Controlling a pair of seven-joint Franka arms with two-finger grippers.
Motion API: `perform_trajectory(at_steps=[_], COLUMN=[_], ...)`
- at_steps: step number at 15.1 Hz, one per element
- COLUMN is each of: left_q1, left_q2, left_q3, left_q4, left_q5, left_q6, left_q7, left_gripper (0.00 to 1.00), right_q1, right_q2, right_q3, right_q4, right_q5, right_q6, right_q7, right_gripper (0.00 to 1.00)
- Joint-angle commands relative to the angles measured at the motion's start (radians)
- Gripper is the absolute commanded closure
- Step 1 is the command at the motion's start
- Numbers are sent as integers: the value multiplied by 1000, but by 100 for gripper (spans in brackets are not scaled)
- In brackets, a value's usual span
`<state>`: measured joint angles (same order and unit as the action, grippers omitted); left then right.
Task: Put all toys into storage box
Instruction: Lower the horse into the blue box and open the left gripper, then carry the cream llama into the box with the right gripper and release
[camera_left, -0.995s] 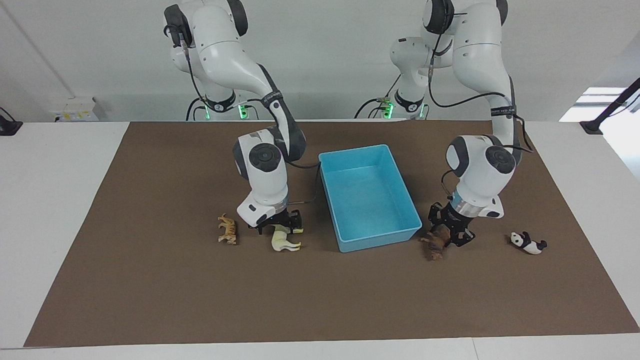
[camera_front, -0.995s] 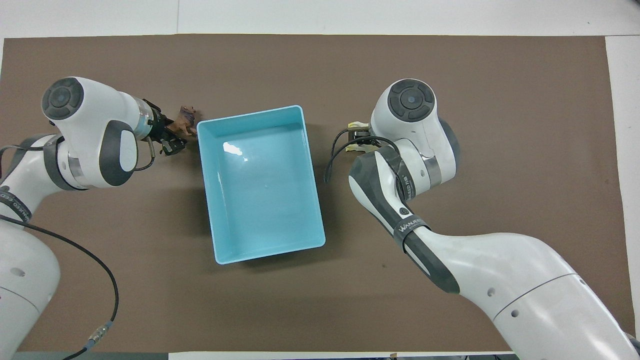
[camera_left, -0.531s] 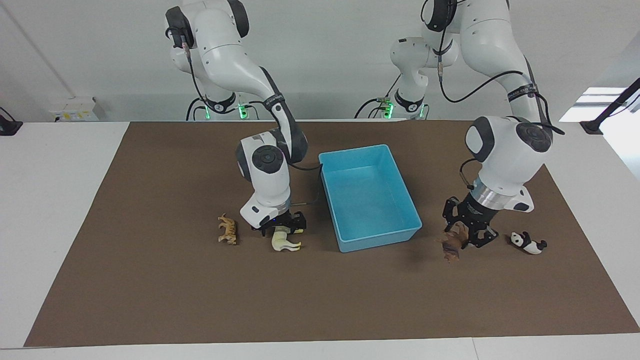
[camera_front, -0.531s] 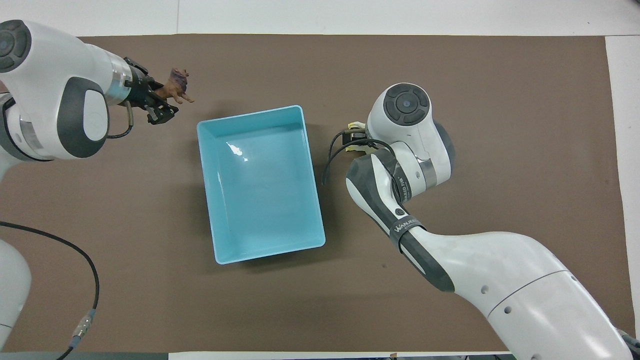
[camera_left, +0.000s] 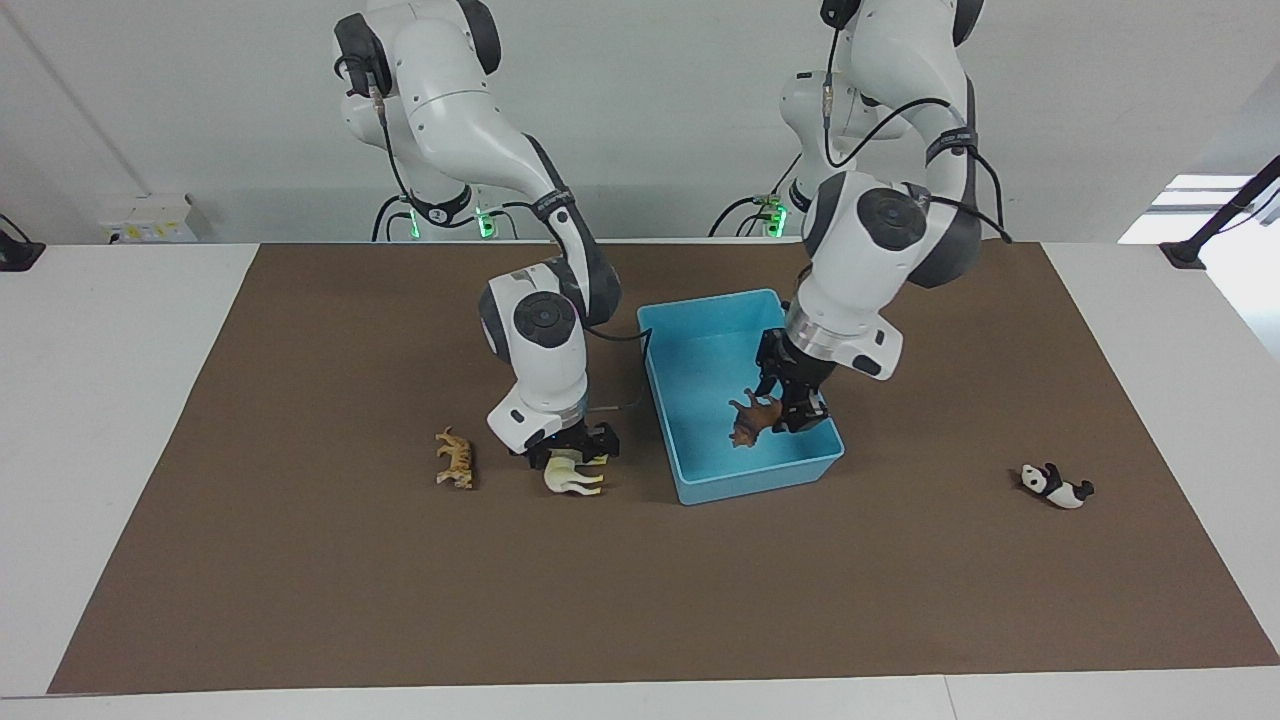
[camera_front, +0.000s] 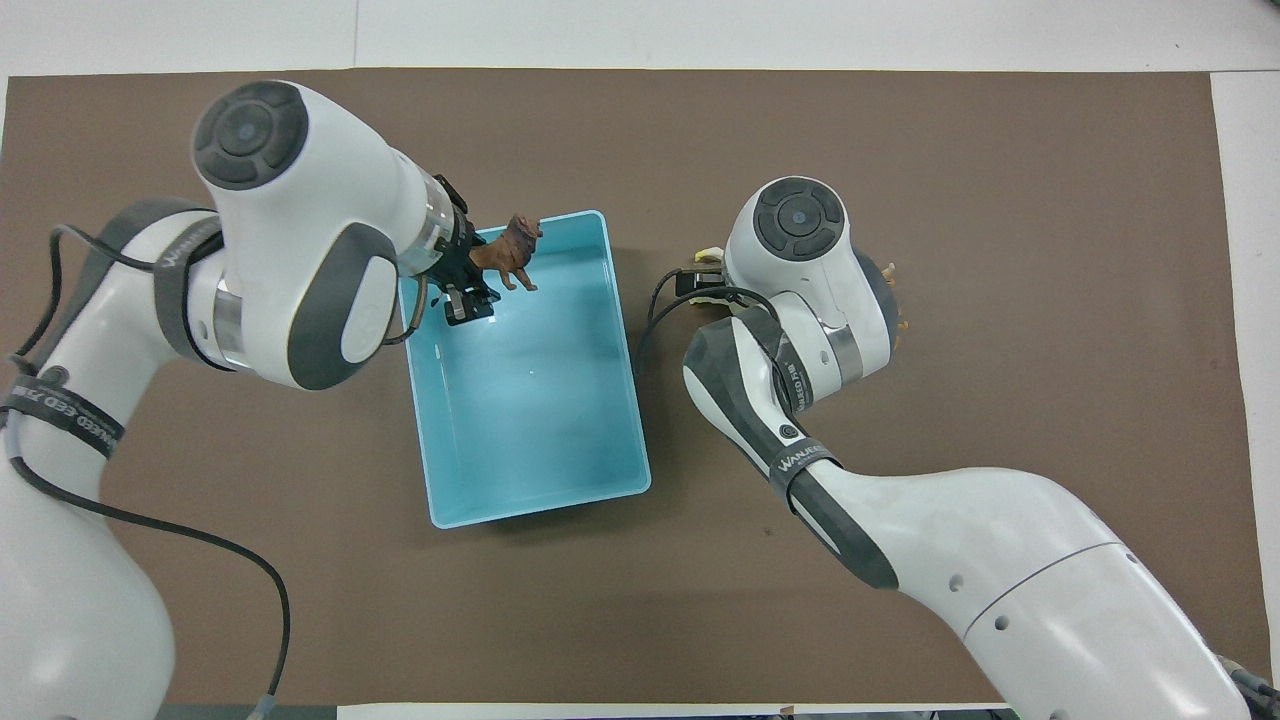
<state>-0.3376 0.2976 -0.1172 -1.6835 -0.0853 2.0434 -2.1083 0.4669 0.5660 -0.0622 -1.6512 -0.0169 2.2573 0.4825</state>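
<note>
My left gripper (camera_left: 786, 410) is shut on the dark brown shaggy animal (camera_left: 752, 420) and holds it in the air over the light-blue storage box (camera_left: 758, 478), above the end farthest from the robots. In the overhead view this gripper (camera_front: 472, 272) and the brown animal (camera_front: 511, 257) are over the box (camera_front: 530, 410). My right gripper (camera_left: 568, 452) is down on the back of the cream-white horse (camera_left: 574, 480) on the mat beside the box. The orange tiger (camera_left: 455, 459) lies on its side beside the horse. The panda (camera_left: 1055, 486) lies toward the left arm's end.
A brown mat (camera_left: 330, 560) covers the table's middle, with white table (camera_left: 100, 400) around it. In the overhead view the right arm (camera_front: 800, 300) hides most of the horse and the tiger, and the left arm hides the panda.
My left gripper lifted the brown animal off the mat beside the box, swung out, then carried it over the box. My right gripper sank slightly onto the horse.
</note>
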Motion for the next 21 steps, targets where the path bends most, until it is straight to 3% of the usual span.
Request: perform_trajectory(at_steps=[1, 5, 7, 10, 12, 14, 16, 17, 19, 21], left_q1=[-26, 50, 183, 368, 455, 508, 554, 552, 558, 594], left_q2=[-61, -118, -127, -130, -115, -77, -37, 0, 121, 167], left_q3=[17, 37, 36, 34, 37, 48, 47, 48, 47, 44], left_q4=[-91, -82, -71, -85, -79, -82, -79, -67, 22, 51], left_q5=[58, 61, 59, 59, 59, 93, 105, 116, 240, 272], left_q6=[18, -46, -80, -83, -52, 44, 142, 152, 158, 165], left_q7=[83, 299, 560, 993, 1202, 1245, 1267, 1301, 1356, 1485], left_gripper=[0, 0, 0, 0, 0, 0, 0, 0, 0, 0], right_q1=[-19, -72, -97, -96, -91, -90, -88, -67, 68, 148], right_q2=[6, 44, 66, 65, 55, 57, 49, 49, 78, 107], right_q3=[-7, -7, -5, -7, -4, 15, 83, 116, 118, 127], right_q4=[5, 65, 71, 86, 176, 346, 457, 503, 620, 666], right_q5=[-21, -109, -118, -114, -114, -94, -43, -38, -38, -37], right_q6=[25, 140, 253, 252, 82, -126, -266, -309, -332, -325], right_q7=[1, -12, -13, -10, -9, 2, 40, 101, 255, 309], right_gripper=[62, 93, 100, 100, 100, 100, 100, 100, 100, 100])
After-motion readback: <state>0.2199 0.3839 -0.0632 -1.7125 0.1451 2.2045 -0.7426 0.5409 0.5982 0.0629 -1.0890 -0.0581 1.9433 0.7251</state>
